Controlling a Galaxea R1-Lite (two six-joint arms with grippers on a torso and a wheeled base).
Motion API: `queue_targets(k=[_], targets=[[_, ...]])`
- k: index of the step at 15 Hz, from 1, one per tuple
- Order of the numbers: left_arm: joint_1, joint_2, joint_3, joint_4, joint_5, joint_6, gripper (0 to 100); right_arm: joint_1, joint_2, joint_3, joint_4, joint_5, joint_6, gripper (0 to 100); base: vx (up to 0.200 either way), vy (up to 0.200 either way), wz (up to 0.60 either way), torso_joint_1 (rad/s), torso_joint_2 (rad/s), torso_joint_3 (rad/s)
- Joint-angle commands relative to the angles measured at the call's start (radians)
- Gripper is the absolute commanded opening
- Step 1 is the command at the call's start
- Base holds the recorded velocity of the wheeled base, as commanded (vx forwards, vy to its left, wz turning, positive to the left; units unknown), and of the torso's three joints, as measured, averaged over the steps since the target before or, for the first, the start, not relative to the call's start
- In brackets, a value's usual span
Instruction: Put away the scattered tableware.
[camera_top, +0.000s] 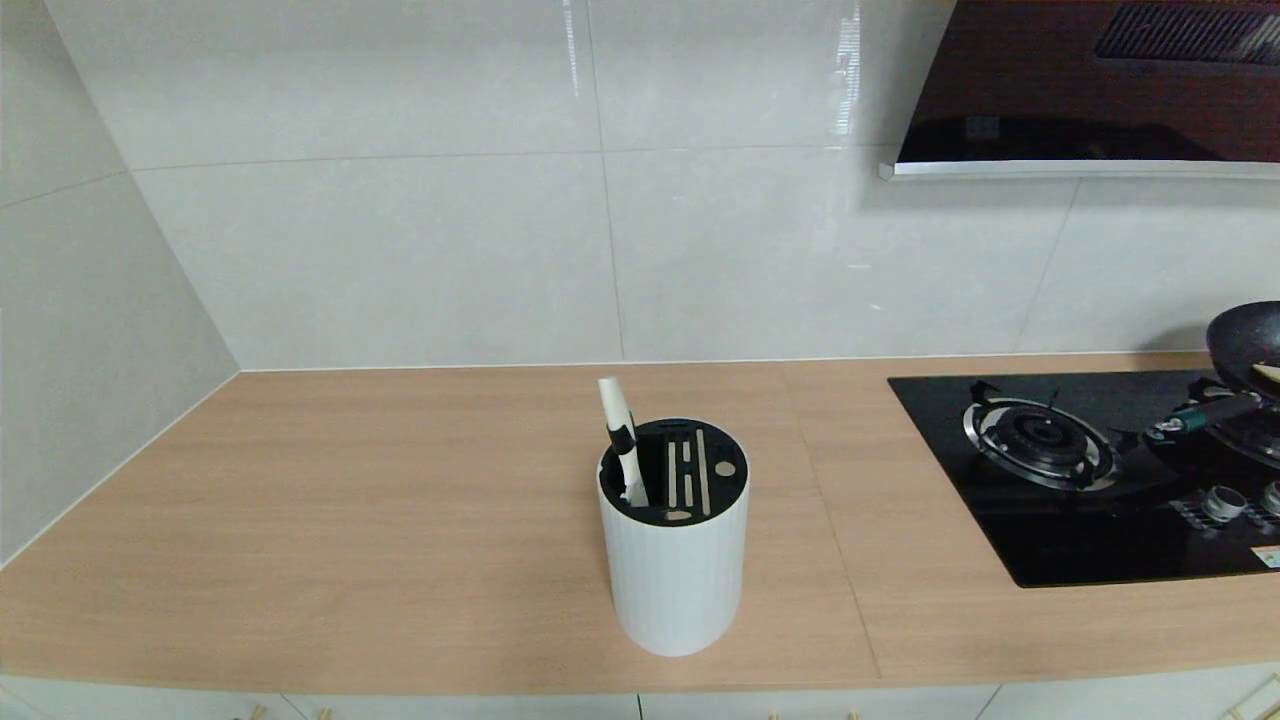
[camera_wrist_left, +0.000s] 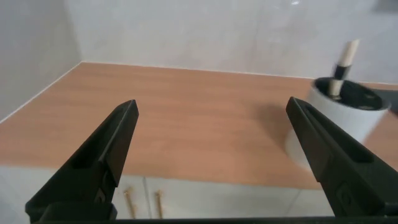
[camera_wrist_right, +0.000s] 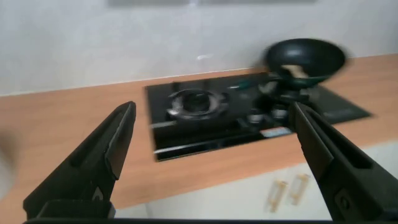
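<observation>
White and ribbed, a round holder (camera_top: 675, 570) with a black slotted top is seen upright near the middle of the wooden worktop (camera_top: 350, 520). One utensil (camera_top: 620, 430), pale-handled with a dark band, is lodged in the holder's open compartment on the left, its handle slightly tilted. A black hob (camera_top: 1060, 520) is set into the worktop to the right, well apart from the holder, with a dark pan (camera_top: 1245, 345) over its right-hand burner. The left pincer (camera_wrist_left: 211, 106) is spread wide before the worktop's front edge, with nothing held. The right pincer (camera_wrist_right: 212, 109) is likewise wide and empty, facing the hob.
</observation>
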Motion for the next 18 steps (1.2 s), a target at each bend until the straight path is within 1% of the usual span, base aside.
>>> queue_targets(k=[1, 2, 3, 4, 5, 6, 8, 9, 10, 11, 12, 13, 14, 15, 16, 18], targets=[[0.028, -0.008, 0.068, -0.027, 0.016, -0.009, 100, -0.02, -0.074, 0.077, -0.006, 0.005, 0.006, 100, 0.0, 0.0, 0.0, 0.0, 0.0, 0.0], [0.047, -0.008, 0.148, -0.096, 0.033, -0.008, 100, -0.02, -0.074, 0.134, -0.052, 0.007, 0.004, 100, 0.0, 0.0, 0.0, 0.0, 0.0, 0.0], [0.068, -0.009, 0.196, -0.148, 0.035, 0.003, 100, -0.02, -0.074, 0.165, -0.084, 0.008, 0.001, 100, 0.0, 0.0, 0.0, 0.0, 0.0, 0.0], [0.136, -0.034, 0.338, -0.297, 0.025, 0.094, 100, -0.02, -0.073, 0.229, -0.178, 0.014, -0.009, 100, 0.0, 0.0, 0.0, 0.0, 0.0, 0.0], [0.16, -0.095, 0.351, -0.283, 0.002, 0.141, 100, -0.02, -0.074, 0.229, -0.161, 0.021, -0.012, 100, 0.0, 0.0, 0.0, 0.0, 0.0, 0.0], [0.169, -0.103, 0.351, -0.206, -0.027, 0.141, 100, -0.02, -0.074, 0.229, -0.113, 0.024, -0.012, 100, 0.0, 0.0, 0.0, 0.0, 0.0, 0.0], [0.169, -0.103, 0.351, -0.197, -0.021, 0.138, 100, -0.02, -0.073, 0.228, -0.041, 0.027, -0.014, 100, 0.0, 0.0, 0.0, 0.0, 0.0, 0.0], [0.169, -0.103, 0.351, -0.188, -0.044, 0.141, 100, -0.02, -0.073, 0.229, -0.052, 0.034, -0.012, 100, 0.0, 0.0, 0.0, 0.0, 0.0, 0.0], [0.169, -0.103, 0.351, -0.187, -0.076, 0.138, 100, -0.02, -0.073, 0.228, -0.052, 0.065, -0.012, 100, 0.0, 0.0, 0.0, 0.0, 0.0, 0.0], [0.169, -0.103, 0.351, -0.182, -0.149, 0.124, 100, -0.019, -0.074, 0.228, -0.046, 0.188, -0.005, 100, 0.0, 0.0, 0.0, 0.0, 0.0, 0.0], [0.169, -0.103, 0.351, -0.128, -0.212, 0.097, 100, -0.02, -0.073, 0.228, -0.035, 0.28, 0.004, 100, 0.0, 0.0, 0.0, 0.0, 0.0, 0.0], [0.168, -0.103, 0.351, -0.134, -0.208, 0.086, 100, -0.02, -0.073, 0.226, -0.032, 0.287, 0.0, 100, 0.0, 0.0, 0.0, 0.0, 0.0, 0.0], [0.168, -0.103, 0.351, -0.137, -0.205, 0.064, 100, -0.02, -0.071, 0.214, 0.0, 0.294, -0.014, 100, 0.0, 0.0, 0.0, 0.0, 0.0, 0.0], [0.168, -0.103, 0.351, -0.139, -0.203, 0.051, 100, -0.019, -0.071, 0.211, 0.011, 0.294, -0.014, 100, 0.0, 0.0, 0.0, 0.0, 0.0, 0.0], [0.169, -0.103, 0.351, -0.139, -0.203, 0.054, 100, -0.02, -0.073, 0.208, 0.014, 0.275, -0.008, 100, 0.0, 0.0, 0.0, 0.0, 0.0, 0.0], [0.169, -0.103, 0.351, -0.139, -0.203, 0.055, 100, -0.02, -0.073, 0.211, 0.008, 0.212, 0.047, 100, 0.0, 0.0, 0.0, 0.0, 0.0, 0.0]])
